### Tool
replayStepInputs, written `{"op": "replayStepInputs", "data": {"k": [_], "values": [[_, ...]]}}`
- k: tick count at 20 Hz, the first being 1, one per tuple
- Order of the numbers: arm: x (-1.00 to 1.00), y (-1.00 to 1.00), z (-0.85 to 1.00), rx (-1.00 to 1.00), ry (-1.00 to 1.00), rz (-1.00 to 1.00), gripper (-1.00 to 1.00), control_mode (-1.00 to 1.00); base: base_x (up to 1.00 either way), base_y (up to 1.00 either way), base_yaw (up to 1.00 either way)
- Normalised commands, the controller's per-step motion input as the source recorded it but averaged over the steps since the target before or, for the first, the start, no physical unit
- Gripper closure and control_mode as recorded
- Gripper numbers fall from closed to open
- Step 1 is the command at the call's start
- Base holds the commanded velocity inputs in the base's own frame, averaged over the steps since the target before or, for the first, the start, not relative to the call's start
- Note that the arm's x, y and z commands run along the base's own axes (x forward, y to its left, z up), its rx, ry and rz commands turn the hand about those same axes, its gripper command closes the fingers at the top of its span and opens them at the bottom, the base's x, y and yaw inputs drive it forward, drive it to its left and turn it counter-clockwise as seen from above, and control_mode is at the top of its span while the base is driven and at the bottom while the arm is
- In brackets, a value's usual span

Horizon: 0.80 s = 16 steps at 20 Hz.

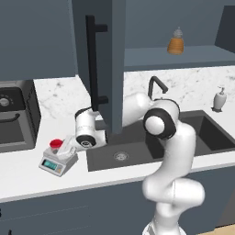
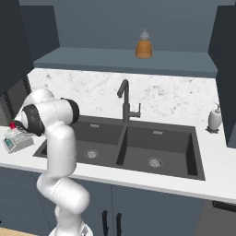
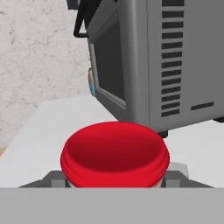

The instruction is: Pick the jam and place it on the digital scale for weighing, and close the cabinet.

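The jam (image 1: 56,143) is a small jar with a red lid standing on the top of the light-grey digital scale (image 1: 56,163), on the counter left of the sink. My gripper (image 1: 64,146) reaches in from the right, level with the jar and right against it. Its fingertips are hidden, so a grip cannot be made out. In the hand view the red lid of the jam (image 3: 114,152) sits close at bottom centre, with corners of the scale (image 3: 177,171) beside it. The cabinet door (image 1: 110,64) with its black bar handle (image 1: 93,59) stands open over the counter.
A grey microwave (image 3: 166,65) stands just behind the scale. An orange bottle (image 1: 175,42) sits on the open cabinet shelf. The dark double sink (image 2: 138,145) with a black faucet (image 2: 124,99) lies to the right, and a soap dispenser (image 2: 214,117) stands farther right.
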Motion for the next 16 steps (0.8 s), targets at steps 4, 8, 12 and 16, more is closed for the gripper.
{"op": "replayStepInputs", "data": {"k": [4, 8, 12, 16], "values": [[0.08, 0.0, -0.24, 0.0, 0.0, 0.0, 1.0, -1.0, 0.0, 0.0, 0.0], [0.0, -0.13, -0.13, 0.0, 0.0, 0.0, -1.0, -1.0, 0.0, 0.0, 0.0], [-0.03, -0.57, 0.0, 0.0, 0.0, 0.0, -1.0, -1.0, 0.0, 0.0, 0.0], [-0.08, -0.43, 0.0, 0.01, 0.0, 0.0, -1.0, -1.0, 0.0, 0.0, 0.0]]}}
